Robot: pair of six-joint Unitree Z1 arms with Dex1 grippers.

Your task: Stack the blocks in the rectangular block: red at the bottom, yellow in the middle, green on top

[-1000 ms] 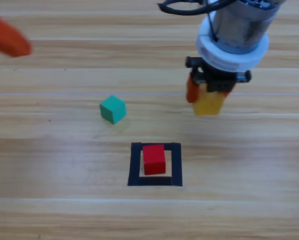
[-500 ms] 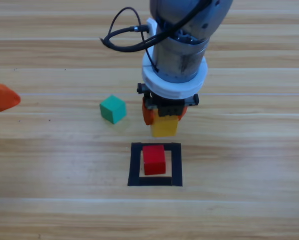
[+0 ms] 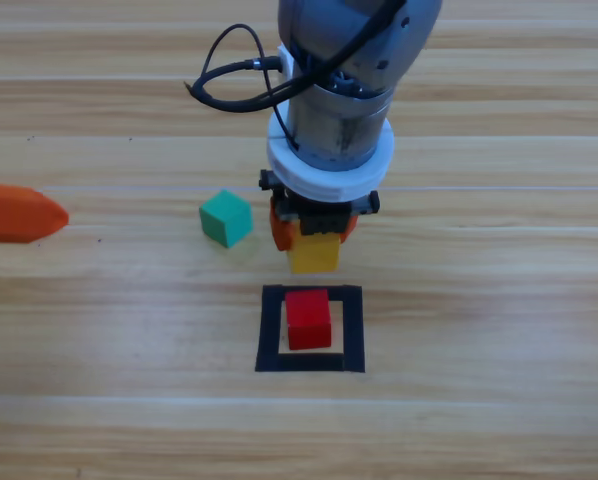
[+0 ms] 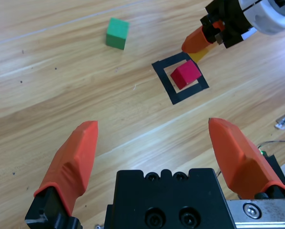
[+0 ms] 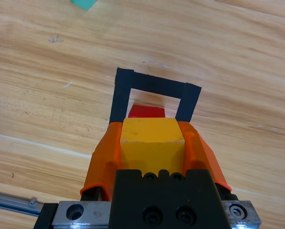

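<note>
Right gripper (image 5: 152, 143) first: jaws pinched tight on the yellow cube (image 5: 152, 138), one orange jaw flat against each side, cube sitting square between them w/ its top face showing in the wrist view. High view has that gripper (image 3: 312, 240) coming down from the top edge at centre frame, yellow cube (image 3: 314, 253) poking out under it, held off the table.

Landmark is the tape square (image 3: 270, 330), black outline flat on the wood. Yellow cube hangs just beyond the square's far edge, not over its middle. Red cube (image 3: 308, 318) sits inside the square, flat on the table, roughly centred, nothing on top of it. From the right wrist the red cube (image 5: 146, 111) peeks out just past the yellow one, inside the tape square (image 5: 121, 95).

Green cube (image 3: 225, 218) is outside the square, up and to the left of it, alone on the wood, turned a bit off-square. Left wrist view shows the same green cube (image 4: 117, 33) well apart from the square (image 4: 162, 79) & red cube (image 4: 185, 75).

Left gripper (image 4: 157, 157): jaws spread wide, nothing between them, way off to the left of the square; only one orange jaw tip (image 3: 19, 212) shows at the left edge of the high view.

No brands, labels or writing readable anywhere – cubes plain, table (image 3: 499, 420) bare wood grain.
</note>
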